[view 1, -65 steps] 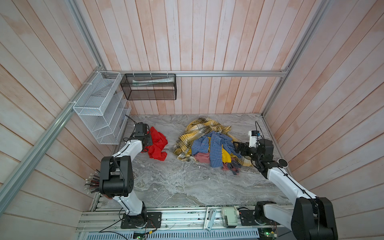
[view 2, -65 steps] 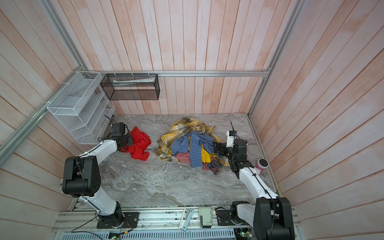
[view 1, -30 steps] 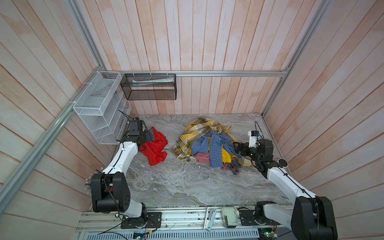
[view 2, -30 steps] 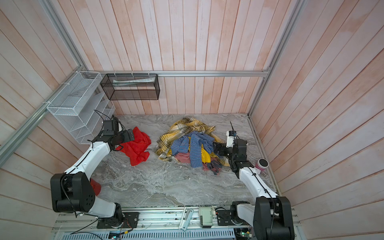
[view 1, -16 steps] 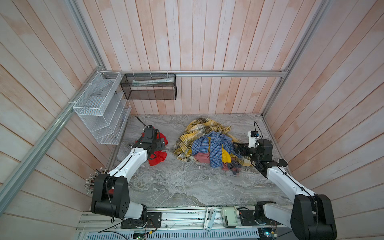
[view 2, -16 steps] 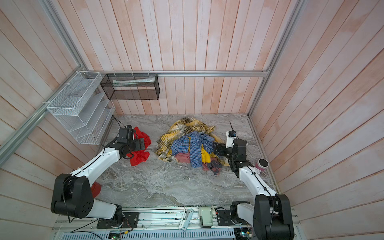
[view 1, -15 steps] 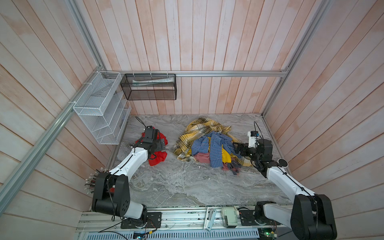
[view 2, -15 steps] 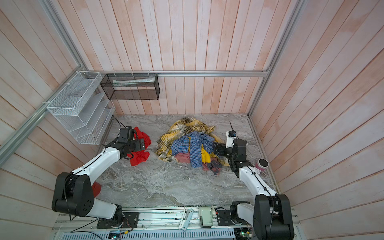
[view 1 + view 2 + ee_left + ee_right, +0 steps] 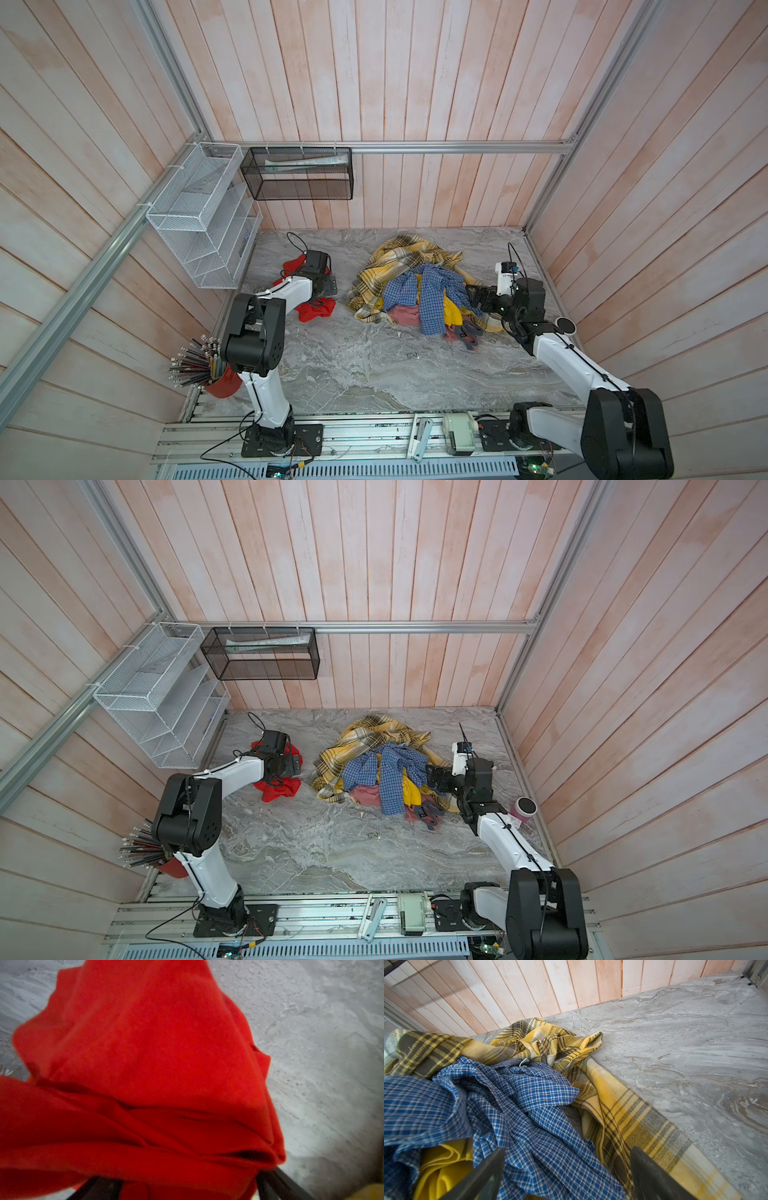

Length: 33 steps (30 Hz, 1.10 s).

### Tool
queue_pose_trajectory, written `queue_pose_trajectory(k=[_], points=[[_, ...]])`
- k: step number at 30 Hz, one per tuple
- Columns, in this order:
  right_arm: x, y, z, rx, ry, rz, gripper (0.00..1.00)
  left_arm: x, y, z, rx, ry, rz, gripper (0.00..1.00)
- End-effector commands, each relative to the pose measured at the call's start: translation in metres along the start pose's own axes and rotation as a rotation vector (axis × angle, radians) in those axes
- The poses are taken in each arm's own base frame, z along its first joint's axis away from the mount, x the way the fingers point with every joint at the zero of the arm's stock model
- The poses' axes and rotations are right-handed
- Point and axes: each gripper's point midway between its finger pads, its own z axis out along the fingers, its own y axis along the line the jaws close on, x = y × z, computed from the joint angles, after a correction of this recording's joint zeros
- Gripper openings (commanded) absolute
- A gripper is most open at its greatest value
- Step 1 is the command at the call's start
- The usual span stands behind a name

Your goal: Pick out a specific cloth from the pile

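Red cloth (image 9: 316,309) now lies lower, bunched.

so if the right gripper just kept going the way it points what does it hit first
Most likely the blue checked shirt on the pile: the right gripper, jaws open, points straight into its folds, with yellow plaid just beside. Depth is hard to judge.

The cloth (image 9: 316,309) is a plain bright red garment, crumpled into a low heap of soft folds (image 9: 145,1064) on the marble table (image 9: 353,374). It lies to the left of the pile (image 9: 415,286), apart from it, with bare marble between. The pile is a mound of mixed garments: a large yellow plaid cloth (image 9: 623,1105) underneath, a blue checked shirt (image 9: 508,1101) draped over it, with pink, plain yellow and grey pieces at its near edge.
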Motion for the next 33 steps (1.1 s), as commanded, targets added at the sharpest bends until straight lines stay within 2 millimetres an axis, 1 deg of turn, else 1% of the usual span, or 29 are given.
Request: queue_pose_trajectory(k=[1,4,5,8,9,10,13,15,19,21,23,25,28,31,33], points=[[-0.010,-0.002,-0.005,0.022,-0.031,-0.025,0.94,-0.005,0.002,0.013,0.016,0.012,-0.008,0.85],[-0.011,-0.004,-0.006,0.030,-0.033,-0.026,0.95,-0.007,0.002,0.014,0.049,0.018,-0.019,0.71],[-0.011,-0.004,-0.006,0.029,-0.035,-0.025,0.95,-0.006,0.003,0.014,0.058,0.014,-0.023,0.61],[-0.012,-0.004,-0.006,0.025,-0.036,-0.023,0.95,-0.009,0.002,0.006,0.093,-0.018,-0.021,0.15],[-0.012,-0.003,-0.006,0.024,-0.036,-0.024,0.95,-0.010,0.001,0.002,0.109,-0.034,-0.016,0.03],[-0.012,-0.003,-0.006,0.023,-0.035,-0.025,0.95,-0.013,0.002,-0.003,0.112,-0.050,-0.017,0.00],[-0.013,-0.003,-0.006,0.021,-0.038,-0.024,0.95,-0.022,0.004,-0.022,0.118,-0.101,-0.004,0.00],[-0.013,-0.003,-0.006,0.020,-0.037,-0.024,0.95,-0.030,0.009,-0.035,0.097,-0.142,0.011,0.00],[-0.013,-0.002,-0.007,0.018,-0.038,-0.024,0.95,-0.045,0.031,-0.056,-0.017,-0.225,0.080,0.00],[-0.013,-0.002,-0.007,0.016,-0.039,-0.023,0.95,-0.054,0.048,-0.063,-0.106,-0.255,0.126,0.00],[-0.013,-0.002,-0.006,0.015,-0.038,-0.022,0.95,-0.064,0.054,-0.072,-0.138,-0.294,0.158,0.00],[-0.014,-0.001,-0.006,0.012,-0.038,-0.020,0.95,-0.080,0.057,-0.087,-0.155,-0.363,0.173,0.00],[-0.013,-0.001,-0.006,0.010,-0.034,-0.018,0.95,-0.110,0.060,-0.120,-0.158,-0.481,0.157,0.00],[-0.014,-0.001,-0.006,0.012,-0.037,-0.018,0.95,-0.140,0.059,-0.160,-0.142,-0.598,0.138,0.00],[-0.013,-0.001,-0.006,0.013,-0.036,-0.017,0.95,-0.156,0.059,-0.192,-0.127,-0.685,0.129,0.00]])
